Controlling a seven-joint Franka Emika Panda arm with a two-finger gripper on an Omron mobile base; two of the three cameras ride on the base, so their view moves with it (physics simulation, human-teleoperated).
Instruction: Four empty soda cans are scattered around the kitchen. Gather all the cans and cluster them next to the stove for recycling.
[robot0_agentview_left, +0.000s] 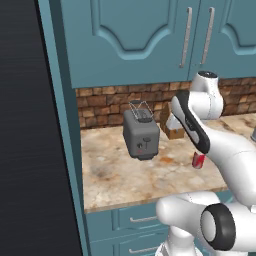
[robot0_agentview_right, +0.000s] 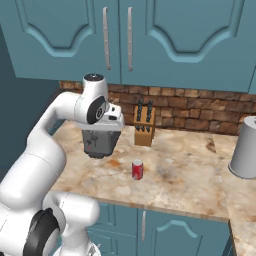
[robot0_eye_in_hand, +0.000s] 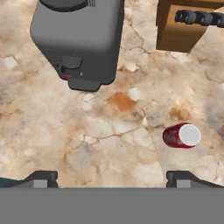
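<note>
- One red soda can is standing upright on the marble counter, out in the open toward the front edge. From the right base view it's about 4 o'clock from the toaster and 6 o'clock from the knife block, clear of both.
- In the hand view the can sits around 3 o'clock, silver top facing the camera. The gripper has its jaws spread wide with nothing between them, and the can is off past the right fingertip, not touching it.
- The left base view gives you most of the can; the forearm covers at most a sliver of it.
- The toaster is clear from the left base view, but in the right base view the wrist blocks its top half.
- The knife block is cut off at the top edge of the hand view, and the toaster too.
- A grey paper-towel roll is chopped by the right edge at 3 o'clock.
- Teal cabinets run along the top, cropped.
</note>
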